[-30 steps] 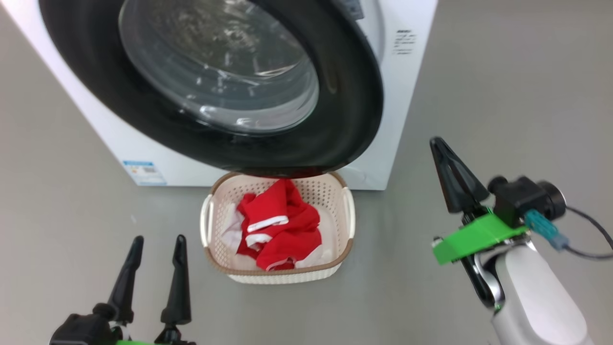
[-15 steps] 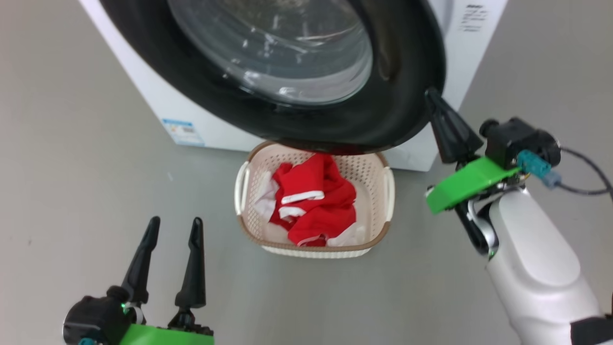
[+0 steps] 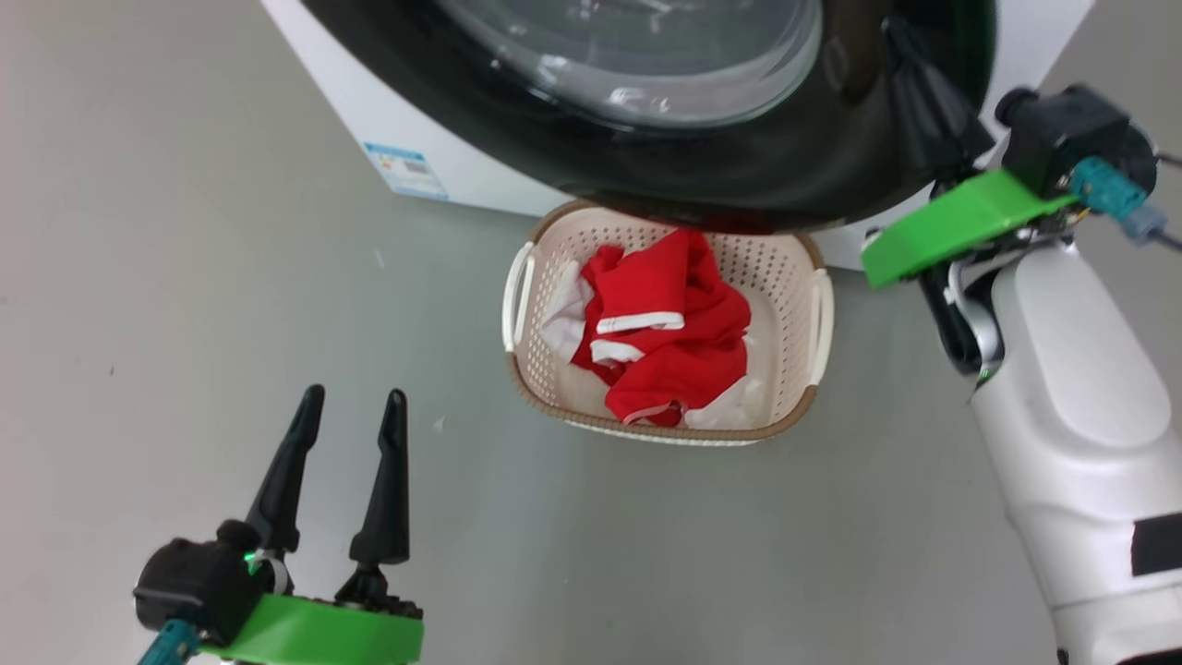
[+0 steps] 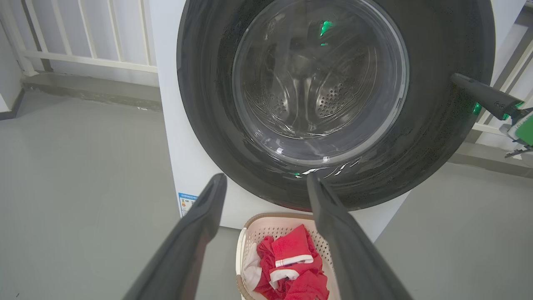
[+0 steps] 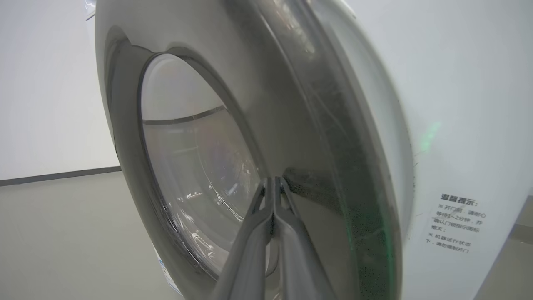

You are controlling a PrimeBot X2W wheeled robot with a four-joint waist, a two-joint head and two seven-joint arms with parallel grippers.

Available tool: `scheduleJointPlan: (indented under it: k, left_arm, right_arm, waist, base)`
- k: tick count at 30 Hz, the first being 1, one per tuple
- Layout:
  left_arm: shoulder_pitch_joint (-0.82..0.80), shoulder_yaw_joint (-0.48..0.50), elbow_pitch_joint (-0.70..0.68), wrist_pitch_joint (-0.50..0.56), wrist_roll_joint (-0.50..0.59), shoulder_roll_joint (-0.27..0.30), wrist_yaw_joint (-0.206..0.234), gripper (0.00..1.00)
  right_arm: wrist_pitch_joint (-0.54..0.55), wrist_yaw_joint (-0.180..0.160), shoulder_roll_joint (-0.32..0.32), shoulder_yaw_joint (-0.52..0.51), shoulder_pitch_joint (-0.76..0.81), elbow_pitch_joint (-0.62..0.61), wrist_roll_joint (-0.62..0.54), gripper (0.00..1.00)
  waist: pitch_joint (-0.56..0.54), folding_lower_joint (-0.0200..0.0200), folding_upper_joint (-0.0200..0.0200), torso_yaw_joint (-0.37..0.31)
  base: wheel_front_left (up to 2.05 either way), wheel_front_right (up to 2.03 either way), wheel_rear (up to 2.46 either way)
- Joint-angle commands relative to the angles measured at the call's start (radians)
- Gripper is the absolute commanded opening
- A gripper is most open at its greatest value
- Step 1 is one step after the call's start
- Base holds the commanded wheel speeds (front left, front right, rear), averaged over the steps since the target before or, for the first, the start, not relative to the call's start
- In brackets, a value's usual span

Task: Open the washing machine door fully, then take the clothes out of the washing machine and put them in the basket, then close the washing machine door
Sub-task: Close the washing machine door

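The washing machine [image 3: 369, 102] fills the top of the head view, its door [image 3: 646, 175] swung across the front with its black rim and glass bowl facing me. My right gripper [image 3: 898, 35] is shut, its tips [image 5: 273, 180] pressed against the rim's right side [image 5: 300, 125]. It holds nothing. The left wrist view catches the same gripper [image 4: 457, 78] at the door's [image 4: 208, 104] right edge. Below the door, the basket [image 3: 776, 249] holds the red clothes [image 3: 674, 342]. My left gripper [image 3: 355, 397] hangs open and empty over the floor to the basket's left.
Grey floor lies all around the basket. A blue label sticker [image 3: 406, 171] sits low on the washer's front. In the left wrist view a white railing [image 4: 83, 46] runs behind the machine [image 4: 175, 125], and the basket [image 4: 266, 216] with the clothes [image 4: 291, 266] lies between my fingers.
The head camera has shifted, sliding the scene up and right. My shut right gripper has moved from beside the door onto its right rim. The left gripper stays open.
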Motion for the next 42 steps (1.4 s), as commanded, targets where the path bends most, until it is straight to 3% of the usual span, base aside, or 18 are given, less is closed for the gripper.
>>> scheduleJointPlan:
  k: [1,20,31,32,34,35,42]
  left_arm:
    - [-0.03,0.033,-0.008,-0.012,0.009,0.011,-0.009,1.0]
    - [-0.091,0.044,0.03,-0.012,0.0,-0.023,-0.056,1.0]
    - [-0.105,0.059,0.044,-0.012,0.002,-0.039,-0.074,1.0]
    - [-0.106,0.061,0.044,-0.012,-0.002,-0.041,-0.075,1.0]
    - [-0.108,0.065,0.041,-0.012,-0.003,-0.043,-0.076,1.0]
    - [-0.108,0.066,0.04,-0.012,-0.005,-0.044,-0.076,1.0]
    - [-0.109,0.062,0.038,-0.012,0.0,-0.049,-0.081,1.0]
  right_arm:
    - [-0.006,0.002,0.014,0.003,-0.045,-0.017,-0.005,0.0]
    - [-0.006,0.002,0.014,-0.183,-0.269,0.08,-0.147,0.0]
    - [-0.006,0.002,0.014,-0.186,-0.268,0.06,-0.136,0.0]
    - [-0.006,0.002,0.014,-0.179,-0.262,0.054,-0.131,0.13]
    - [-0.006,0.002,0.014,-0.162,-0.248,0.043,-0.117,0.77]
    - [-0.006,0.002,0.014,-0.151,-0.239,0.036,-0.107,1.0]
    - [-0.006,0.002,0.014,-0.055,-0.147,-0.018,-0.035,1.0]
  waist:
    - [0.028,-0.0001,0.0,0.025]
    - [0.102,-0.0001,0.0,0.051]
    - [0.098,-0.0001,0.0,0.035]
    - [0.095,-0.0001,0.0,0.031]
    - [0.089,-0.0001,0.0,0.022]
    - [0.085,-0.0001,0.0,0.017]
    - [0.051,-0.0001,0.0,-0.028]
  base:
    - [0.0,0.0,0.0]
    - [0.0,0.0,0.0]
    - [0.0,0.0,0.0]
    - [0.0,0.0,0.0]
    - [0.0,0.0,0.0]
    - [0.0,0.0,0.0]
    - [0.0,0.0,0.0]
